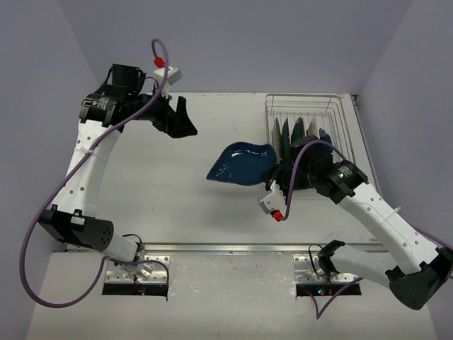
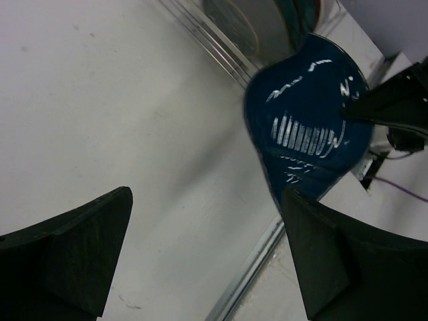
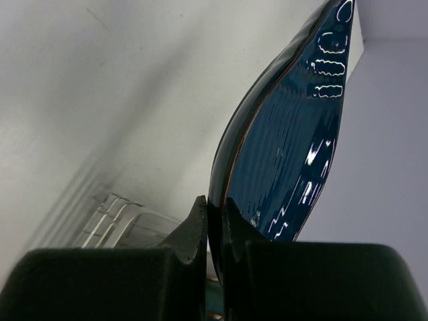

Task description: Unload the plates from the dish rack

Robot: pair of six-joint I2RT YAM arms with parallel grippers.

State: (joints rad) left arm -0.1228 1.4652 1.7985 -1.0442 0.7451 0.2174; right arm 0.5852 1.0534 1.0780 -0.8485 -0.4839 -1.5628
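Observation:
My right gripper (image 1: 281, 170) is shut on the rim of the dark blue leaf-shaped dish (image 1: 241, 163) and holds it above the table, just left of the dish rack (image 1: 309, 106). The dish fills the right wrist view (image 3: 294, 134), pinched between both fingers (image 3: 197, 221), and shows in the left wrist view (image 2: 307, 120). Several plates (image 1: 297, 131) stand upright in the silvery wire rack at the back right. My left gripper (image 1: 182, 120) is open and empty, raised over the table's back left, well apart from the dish.
The rack's wire edge (image 3: 114, 214) shows below the held dish. A metal rail (image 1: 226, 248) runs along the table's near edge. Purple walls close in the back and sides.

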